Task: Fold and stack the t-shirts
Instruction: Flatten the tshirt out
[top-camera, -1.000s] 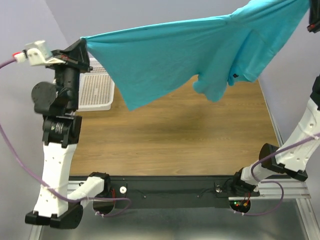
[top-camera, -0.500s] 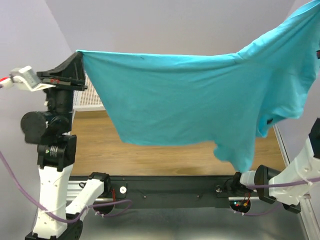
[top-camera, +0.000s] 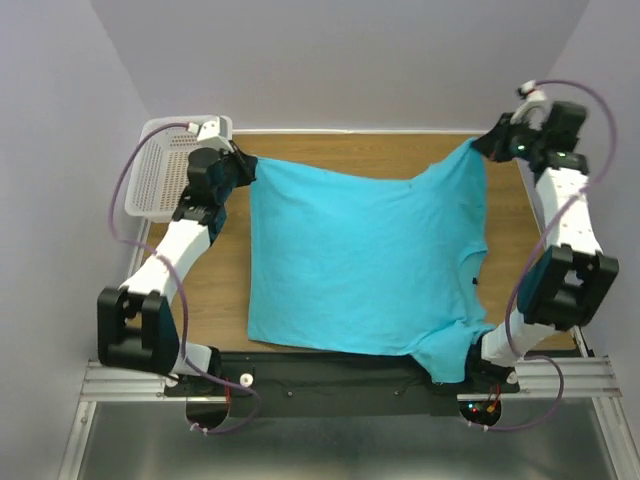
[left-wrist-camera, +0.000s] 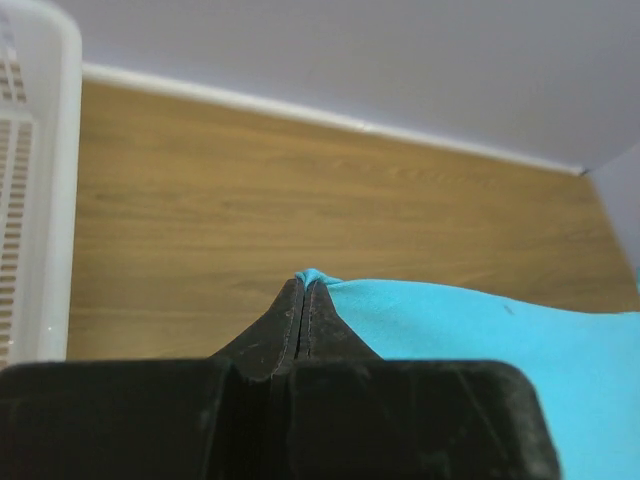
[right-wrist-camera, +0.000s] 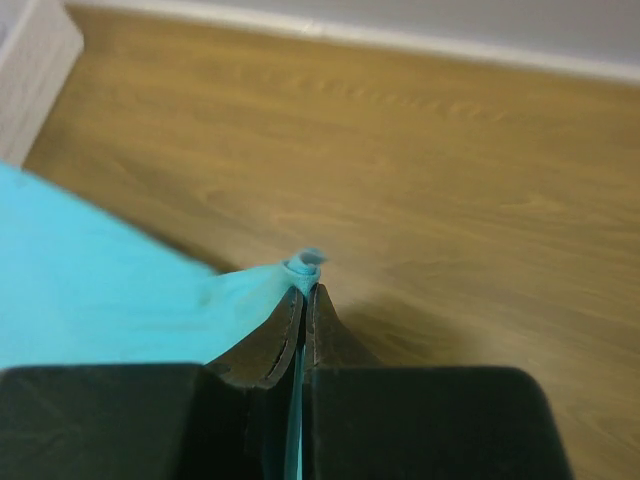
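Wooden table (top-camera: 350, 150), turquoise t-shirt (top-camera: 360, 260) spread across it, white mesh basket (top-camera: 160, 180) at far-left corner

T-shirt (top-camera: 360, 260) spread over the table (top-camera: 222, 295), basket (top-camera: 155, 185) at its left.

Top looks down; wrists close, low, sharing table (left-wrist-camera: 200, 200).

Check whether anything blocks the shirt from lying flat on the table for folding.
Nothing visible does. The left hand and right hand each clamp a far corner of the t-shirt, spread over the table. The white basket sits to the left, apart from the cloth. The shirt's near part drapes over the front edge.
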